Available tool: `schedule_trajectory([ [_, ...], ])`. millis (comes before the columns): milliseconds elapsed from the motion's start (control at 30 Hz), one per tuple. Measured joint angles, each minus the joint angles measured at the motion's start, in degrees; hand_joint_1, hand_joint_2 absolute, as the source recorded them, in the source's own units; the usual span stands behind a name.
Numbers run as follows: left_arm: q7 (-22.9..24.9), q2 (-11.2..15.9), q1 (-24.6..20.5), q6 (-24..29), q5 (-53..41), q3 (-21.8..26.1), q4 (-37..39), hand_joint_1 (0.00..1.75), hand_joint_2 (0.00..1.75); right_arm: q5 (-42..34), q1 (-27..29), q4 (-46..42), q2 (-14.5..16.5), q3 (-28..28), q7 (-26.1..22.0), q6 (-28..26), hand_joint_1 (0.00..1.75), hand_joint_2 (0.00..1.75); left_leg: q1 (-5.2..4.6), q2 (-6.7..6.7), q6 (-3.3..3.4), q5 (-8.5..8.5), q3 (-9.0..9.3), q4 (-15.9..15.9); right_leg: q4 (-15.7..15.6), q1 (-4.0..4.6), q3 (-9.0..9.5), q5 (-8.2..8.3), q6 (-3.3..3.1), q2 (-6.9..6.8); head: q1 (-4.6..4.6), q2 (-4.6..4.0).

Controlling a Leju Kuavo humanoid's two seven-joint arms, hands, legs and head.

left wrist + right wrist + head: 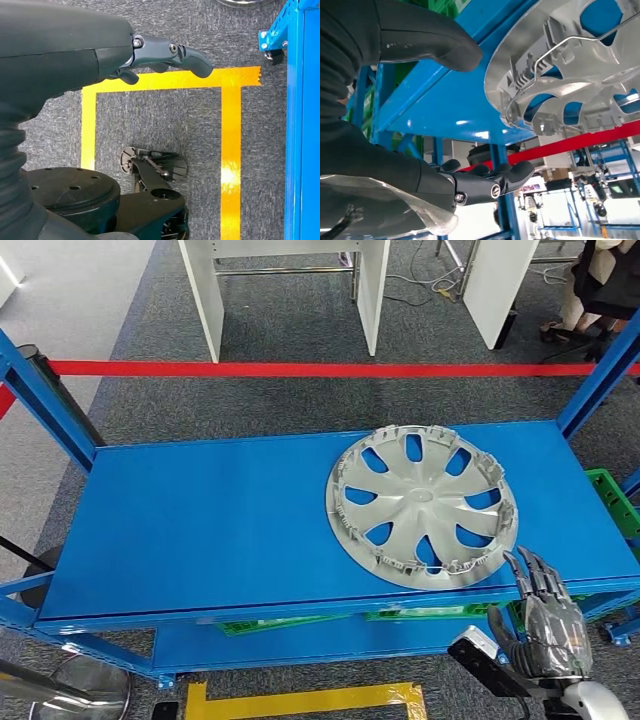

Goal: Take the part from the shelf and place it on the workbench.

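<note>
A blue metal shelf point(226, 530) fills the middle of the head view, its top deck smooth and glossy. The wheel cover point(421, 504) — silver, spoked, lying flat with its clipped inner side up — sits on that deck toward the shelf's right end, its near rim close to the front edge. In the right wrist view the wheel cover point(576, 65) shows its wire ring and plastic clips.

The right hand point(545, 618) hovers just off the shelf's front edge, near the cover's near-right rim but apart from it; its fingers point(508, 177) are stretched out and spread from the thumb, holding nothing. The left hand point(158, 55) hangs low beside the shelf's leg, its fingers extended, holding nothing.

Green crates point(615, 502) sit by the shelf's right end and under its top deck. The floor point(302, 340) is grey carpet; a red tape line point(302, 369) crosses it behind the shelf, with white furniture legs point(204, 295) beyond. Yellow tape point(230, 150) marks a box on the floor in front of the shelf.
</note>
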Motion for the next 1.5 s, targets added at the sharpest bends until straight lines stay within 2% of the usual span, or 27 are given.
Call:
schedule_trajectory([
  [267,0.2,0.2,0.0,-0.6,-0.9,-0.1,0.0,0.00,1.75,-3.2,-4.6,0.9,-2.5,-0.4,-1.6,9.8,0.00,1.75,0.00,0.00,0.00,0.00,0.00,0.0,0.0,0.00,0.00,0.01,0.00,0.00,-0.01,0.00],
  [600,0.6,0.3,0.0,-1.0,-1.4,-0.2,0.0,0.00,1.75,-0.4,-15.3,7.7,-2.7,1.2,-5.6,17.4,0.00,1.75,0.00,0.00,0.01,0.02,0.01,0.0,0.0,0.00,0.02,0.02,0.00,0.00,-0.01,0.00],
  [767,0.6,0.3,0.0,-1.0,-1.4,-0.2,0.0,0.00,1.75,-0.7,-20.6,11.8,-2.6,3.1,-6.5,19.5,0.00,1.75,0.00,-0.02,0.02,0.02,0.00,0.0,0.0,0.00,0.03,0.04,0.02,-0.03,0.00,0.00],
  [1033,0.6,0.4,-0.1,-1.4,-1.4,-0.2,0.0,0.00,1.75,-9.0,-27.9,17.4,-2.5,6.3,-8.9,26.1,0.00,1.75,0.01,-0.01,0.02,0.02,0.01,0.0,0.0,0.01,0.02,0.04,0.02,0.00,-0.01,0.00],
  [1333,0.4,0.5,-0.1,-2.1,-1.2,-0.2,0.0,0.00,1.75,-18.9,-29.9,19.0,-2.7,9.6,-11.5,31.2,0.00,1.75,0.01,-0.03,0.03,0.03,0.00,0.0,0.0,0.01,0.03,0.05,0.03,-0.04,-0.02,0.00],
  [1500,0.3,0.7,-0.1,-2.3,-1.1,-0.2,0.0,0.00,1.75,-20.2,-29.9,18.5,-3.2,11.0,-11.6,31.6,0.00,1.75,0.00,-0.03,0.03,0.03,-0.01,0.0,0.0,0.01,0.02,0.04,0.03,-0.03,-0.02,0.00],
])
